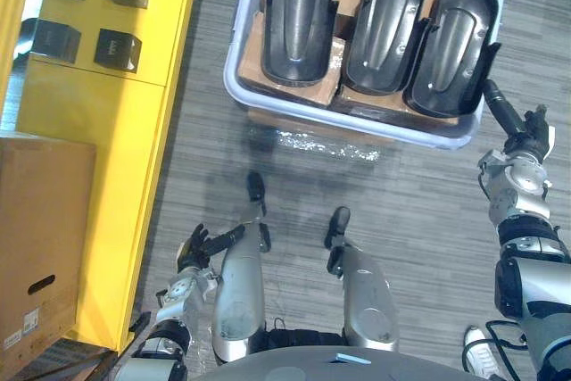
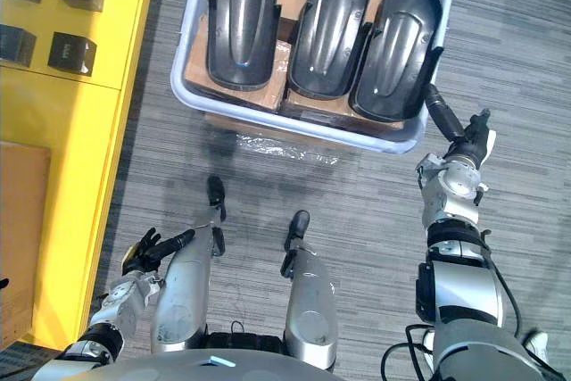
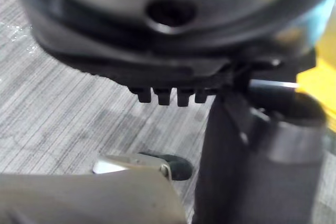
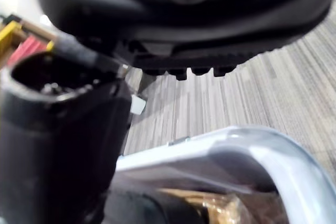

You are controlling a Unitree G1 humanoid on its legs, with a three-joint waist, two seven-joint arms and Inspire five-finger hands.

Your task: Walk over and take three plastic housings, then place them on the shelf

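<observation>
my right hand (image 2: 464,144) is hovering loose by the bin (image 2: 183,91) corner | three housings (image 2: 328,24) sitting inside | left hand (image 2: 147,252) hanging relaxed

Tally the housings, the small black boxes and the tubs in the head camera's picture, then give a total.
Housings: 3
Small black boxes: 4
Tub: 1
Total: 8
</observation>
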